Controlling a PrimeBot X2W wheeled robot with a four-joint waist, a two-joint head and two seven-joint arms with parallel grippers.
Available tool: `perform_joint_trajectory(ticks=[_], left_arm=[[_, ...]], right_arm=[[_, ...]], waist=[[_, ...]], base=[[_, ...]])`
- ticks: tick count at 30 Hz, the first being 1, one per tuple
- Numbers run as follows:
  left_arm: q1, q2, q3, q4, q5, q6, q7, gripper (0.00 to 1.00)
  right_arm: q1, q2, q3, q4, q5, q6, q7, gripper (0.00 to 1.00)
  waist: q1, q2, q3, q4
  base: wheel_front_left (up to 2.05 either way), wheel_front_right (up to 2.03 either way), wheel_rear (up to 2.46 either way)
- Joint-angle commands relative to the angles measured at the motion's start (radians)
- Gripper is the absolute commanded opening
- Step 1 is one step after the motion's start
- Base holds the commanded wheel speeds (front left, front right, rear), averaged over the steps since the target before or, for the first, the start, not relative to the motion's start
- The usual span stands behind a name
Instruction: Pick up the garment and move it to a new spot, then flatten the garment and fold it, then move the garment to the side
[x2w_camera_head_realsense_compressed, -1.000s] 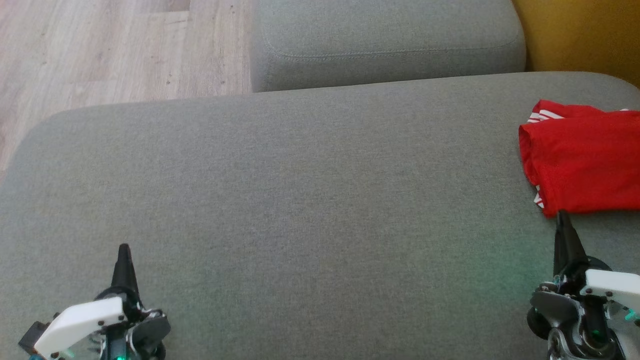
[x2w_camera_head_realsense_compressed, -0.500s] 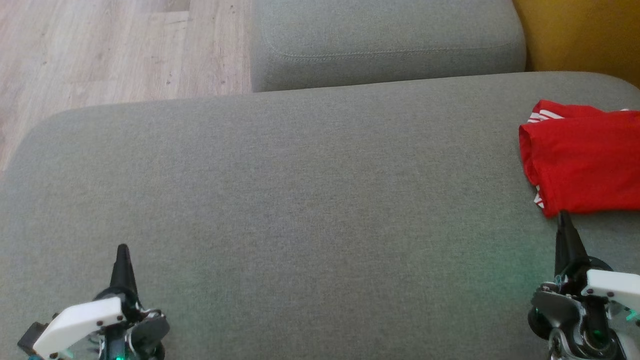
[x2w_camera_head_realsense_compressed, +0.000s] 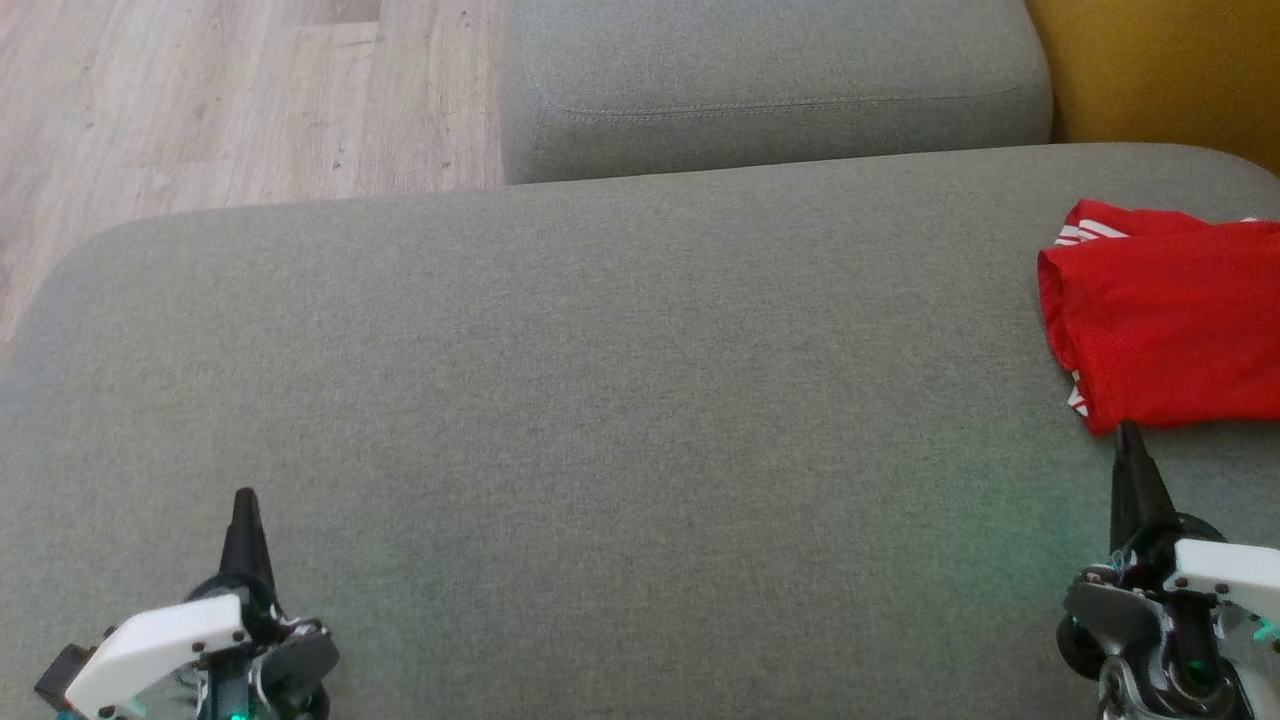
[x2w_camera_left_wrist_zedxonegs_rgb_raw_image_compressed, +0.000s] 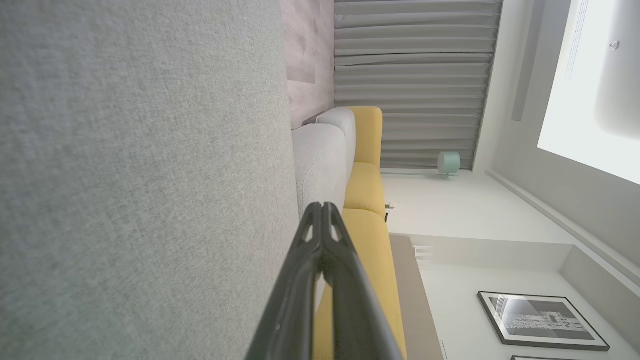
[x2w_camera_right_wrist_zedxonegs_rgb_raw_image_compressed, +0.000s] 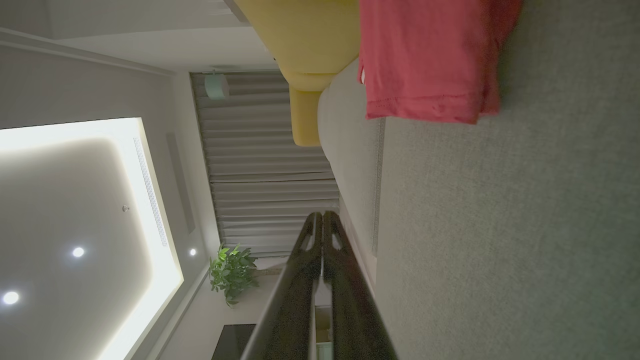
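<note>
Cushion (x2w_camera_head_realsense_compressed: 600, 420) fabric, grey and finely woven, spreads wide across the head view, a long open stretch between the two grippers; its rounded far edge meets pale plank floor (x2w_camera_head_realsense_compressed: 200, 100) at far left and a smaller pad (x2w_camera_head_realsense_compressed: 770, 90) with a stitched seam at far centre. At the cushion's right end lies the garment (x2w_camera_head_realsense_compressed: 1170, 330), red, folded, white stripes peeping at its edges, cut by the picture's border. Over the cushion's near left the left gripper (x2w_camera_head_realsense_compressed: 246, 497) is clenched to one dark point with nothing in it, well apart from the garment; the right gripper (x2w_camera_head_realsense_compressed: 1127, 430), likewise clenched and empty, points at the garment's near corner from just beside it, contact too close to call. Beyond the cushion the left wrist view adds a yellow sofa (x2w_camera_left_wrist_zedxonegs_rgb_raw_image_compressed: 367, 200), pleated curtain (x2w_camera_left_wrist_zedxonegs_rgb_raw_image_compressed: 415, 75), mint lamp (x2w_camera_left_wrist_zedxonegs_rgb_raw_image_compressed: 448, 162) and framed print (x2w_camera_left_wrist_zedxonegs_rgb_raw_image_compressed: 542, 320). From the right wrist view come the garment's stitched hem lying flat on the cushion ahead of the pressed-together fingers (x2w_camera_right_wrist_zedxonegs_rgb_raw_image_compressed: 297, 300), a plant (x2w_camera_right_wrist_zedxonegs_rgb_raw_image_compressed: 232, 272) and a glowing ceiling panel (x2w_camera_right_wrist_zedxonegs_rgb_raw_image_compressed: 75, 200).
</note>
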Motion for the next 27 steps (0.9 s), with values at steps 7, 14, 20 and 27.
perform_joint_trajectory(ticks=[7, 14, 20, 27], left_arm=[[-0.051, 0.007, 0.038, -0.027, 0.009, -0.007, 0.007, 0.00], [-0.051, 0.006, 0.040, -0.027, 0.011, -0.007, 0.009, 0.00], [-0.052, 0.005, 0.041, -0.027, 0.012, -0.007, 0.010, 0.00], [-0.052, 0.004, 0.043, -0.027, 0.014, -0.007, 0.011, 0.00]], right_arm=[[-0.053, -0.007, 0.015, -0.032, -0.004, -0.001, 0.007, 0.00], [-0.053, -0.006, 0.013, -0.032, -0.006, -0.001, 0.009, 0.00], [-0.053, -0.005, 0.012, -0.032, -0.007, -0.001, 0.010, 0.00], [-0.054, -0.004, 0.010, -0.032, -0.009, -0.001, 0.011, 0.00]], waist=[[0.0000, -0.0001, 0.000, 0.000], [0.0000, -0.0001, 0.000, 0.000], [0.0000, -0.0001, 0.000, 0.000], [0.0000, -0.0001, 0.000, 0.000]], base=[[0.00, 0.00, 0.00], [0.00, 0.00, 0.00], [0.00, 0.00, 0.00], [0.00, 0.00, 0.00]])
